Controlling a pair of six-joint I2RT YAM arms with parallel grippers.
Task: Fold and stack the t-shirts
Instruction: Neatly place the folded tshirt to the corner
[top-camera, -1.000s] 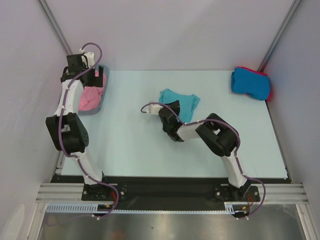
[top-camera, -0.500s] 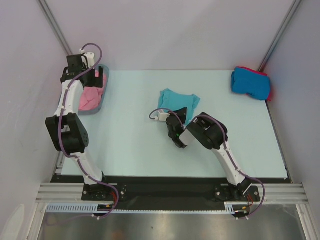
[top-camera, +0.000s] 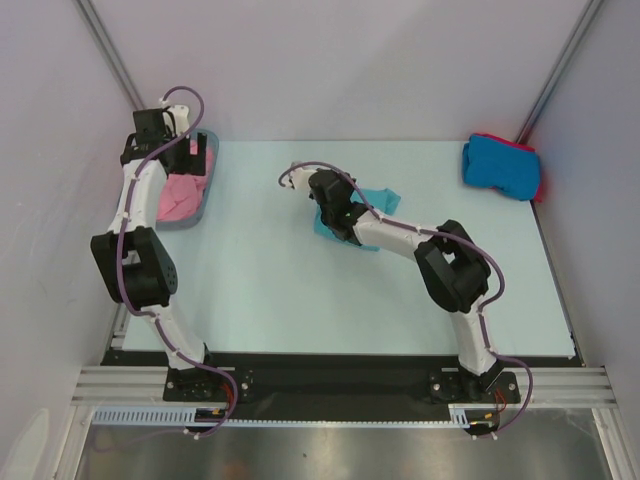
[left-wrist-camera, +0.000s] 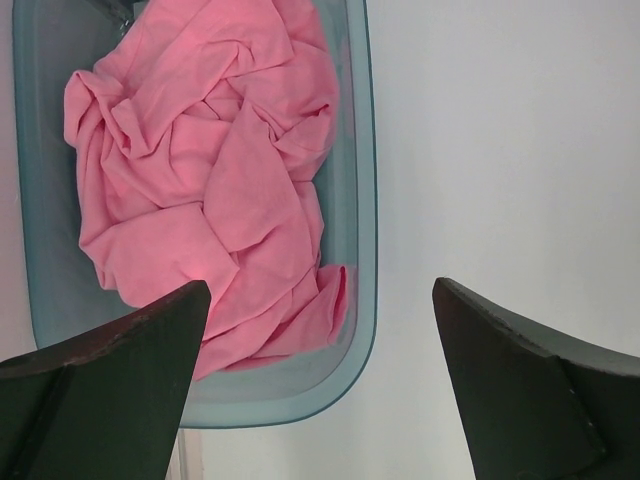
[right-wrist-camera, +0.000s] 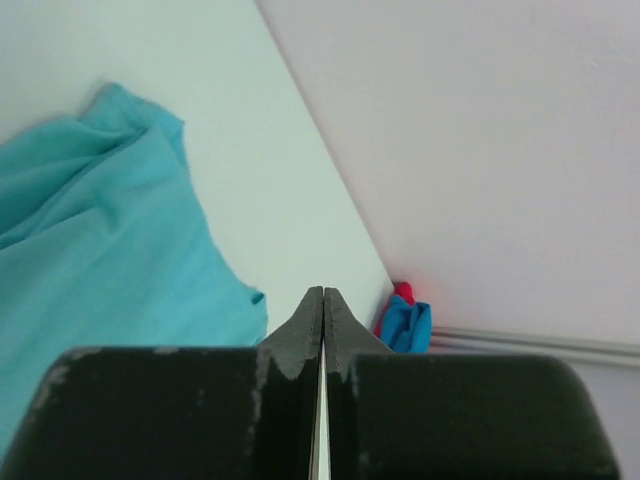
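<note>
**Pale table, shirts lying in three places**

Lilac-grey walls close in a pale mint table, the largest thing in the top view.

At the far left edge a grey-blue tub holds the pink t-shirt. It is bunched in loose, deep folds and fills most of the tub. Near the middle of the table, toward the far side, the teal t-shirt lies crumpled and unfolded, its cloth soft and matte. In the far right corner the bright blue t-shirt sits as a neat folded block on top of the red t-shirt.

Only a thin red edge shows beyond the blue one, so the red shirt's fold cannot be judged. From above, the right arm covers much of the teal shirt, leaving a corner on either side. The left arm hides the tub's far end.

The left gripper hangs over the near end of the tub with its jaws spread as wide as they go. The dark fingers frame the pink cloth and hold nothing.

The right gripper has its jaws pressed together with no cloth between them. It points toward the corner stack, with the teal shirt just beside it on the left. Whether it touches that cloth cannot be told.
</note>
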